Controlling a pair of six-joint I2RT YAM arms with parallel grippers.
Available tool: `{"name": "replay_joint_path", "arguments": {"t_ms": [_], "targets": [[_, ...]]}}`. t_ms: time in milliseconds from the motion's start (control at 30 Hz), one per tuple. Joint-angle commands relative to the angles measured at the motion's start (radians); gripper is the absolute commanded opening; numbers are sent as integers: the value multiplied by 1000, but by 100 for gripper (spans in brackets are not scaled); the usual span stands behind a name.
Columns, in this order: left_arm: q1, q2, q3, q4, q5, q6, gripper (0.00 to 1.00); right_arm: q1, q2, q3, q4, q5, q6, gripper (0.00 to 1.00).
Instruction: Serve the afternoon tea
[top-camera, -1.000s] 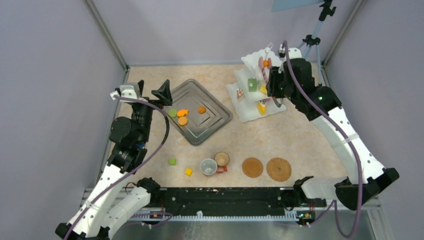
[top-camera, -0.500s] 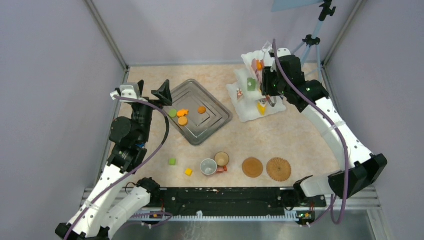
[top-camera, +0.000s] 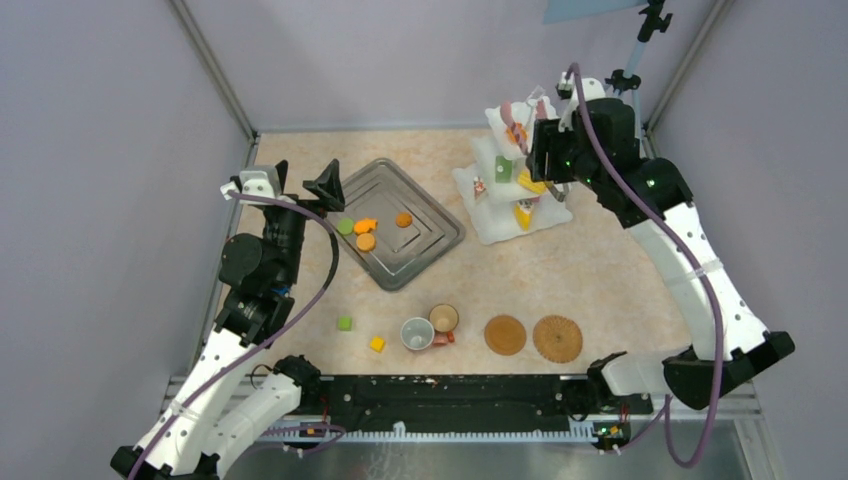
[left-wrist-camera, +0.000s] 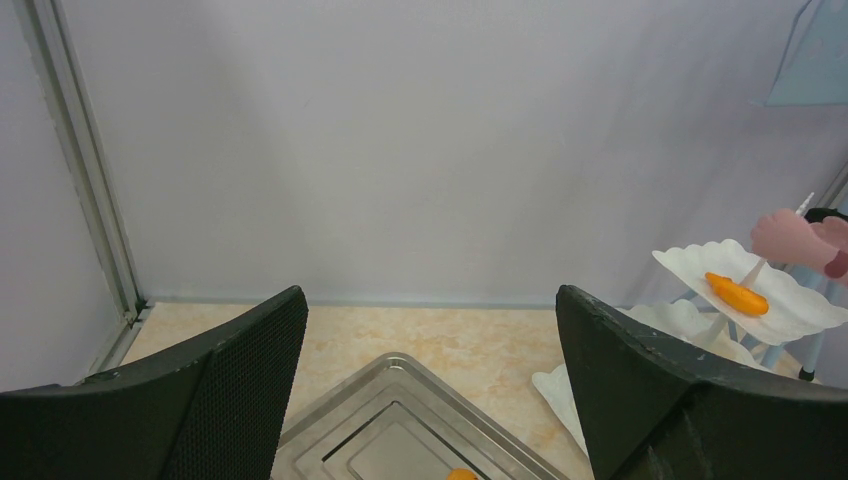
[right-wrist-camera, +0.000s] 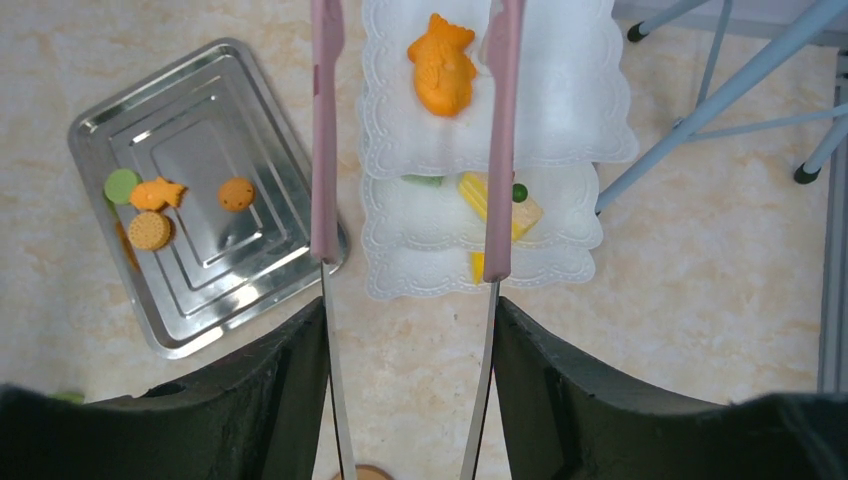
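Holding pink tongs between its fingers, the right gripper hangs above the white stand at the table's one o'clock; the tong arms stand apart, an orange fish pastry lying between them on the top tier. The left gripper gapes wide beside the tray, ten o'clock.

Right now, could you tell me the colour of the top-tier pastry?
The pastry is orange; right wrist view.

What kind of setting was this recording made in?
Probably a lab test cell, not a real tea room: plain panel walls on aluminium posts box in the table, a tripod stand stands in the corner, and the pastries on the white tiered stand are toys.
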Motion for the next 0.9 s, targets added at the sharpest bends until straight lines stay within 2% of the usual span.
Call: {"name": "replay_joint_path", "arguments": {"t_ms": [0,167,267,433,600,867], "targets": [[2,-14,21,27,5,-1,99,47,-53,102,-9,20,-19,56],[3,-16,21,27,2,-1,99,153,10,137,18,20,1,56],[4,-18,20,26,1,2,99,243,113,94,108,-61,40,56],[2,-20,18,29,-17,14,99,355,332,117,200,-86,64,56],[3,-22,18,32,-20,18,99,375,513,163,189,-63,24,56],[6,-24,18,33,-18,18,99,375,643,139,142,-29,2,57]]}}
